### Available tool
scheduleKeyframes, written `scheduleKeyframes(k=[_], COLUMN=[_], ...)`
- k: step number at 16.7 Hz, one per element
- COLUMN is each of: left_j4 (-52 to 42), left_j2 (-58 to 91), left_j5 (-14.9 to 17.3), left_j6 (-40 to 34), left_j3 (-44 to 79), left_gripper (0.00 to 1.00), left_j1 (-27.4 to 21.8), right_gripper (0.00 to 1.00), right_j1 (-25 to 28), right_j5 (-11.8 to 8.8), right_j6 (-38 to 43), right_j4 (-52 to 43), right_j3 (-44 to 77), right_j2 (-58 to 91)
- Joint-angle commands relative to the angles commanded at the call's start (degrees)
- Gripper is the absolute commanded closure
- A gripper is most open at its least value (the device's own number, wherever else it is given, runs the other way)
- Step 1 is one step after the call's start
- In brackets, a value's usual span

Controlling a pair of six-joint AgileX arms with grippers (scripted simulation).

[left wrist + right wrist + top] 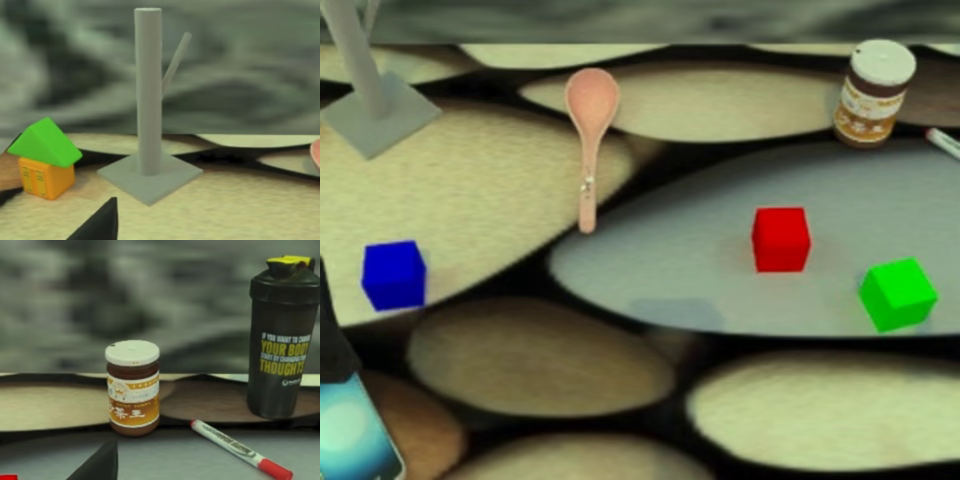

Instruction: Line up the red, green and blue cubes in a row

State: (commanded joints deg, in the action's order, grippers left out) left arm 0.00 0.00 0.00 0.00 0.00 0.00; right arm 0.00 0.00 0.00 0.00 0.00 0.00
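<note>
From above, the blue cube (393,274) sat at the counter's (500,190) left, well apart from the red cube (781,239) and green cube (897,294) at the right. Only the left wrist view showed a toy house (44,157) beside the grey stand (149,110); only the right wrist view showed a black shaker bottle (282,337) behind the jar (133,387) and marker (240,449). Neither end effector's state could be told.

Soft even light, faint shadows beside cubes, backdrop blurred in wrist views
</note>
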Motion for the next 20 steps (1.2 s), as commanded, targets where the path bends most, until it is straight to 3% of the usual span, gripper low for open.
scheduleKeyframes(k=[5,9,20], left_j4=[0.0,0.0,0.0], left_j2=[0.0,0.0,0.0], left_j5=[0.0,0.0,0.0], left_j6=[0.0,0.0,0.0], left_j3=[0.0,0.0,0.0], left_gripper=[0.0,0.0,0.0], left_j1=[0.0,0.0,0.0], right_gripper=[0.0,0.0,0.0], right_j1=[0.5,2.89,15.39], right_j5=[0.3,0.62,0.25], right_j6=[0.87,3.51,14.33], right_j4=[-2.06,-9.82,-47.88], right_j3=[3.44,15.78,72.56], right_j2=[3.51,16.65,83.82])
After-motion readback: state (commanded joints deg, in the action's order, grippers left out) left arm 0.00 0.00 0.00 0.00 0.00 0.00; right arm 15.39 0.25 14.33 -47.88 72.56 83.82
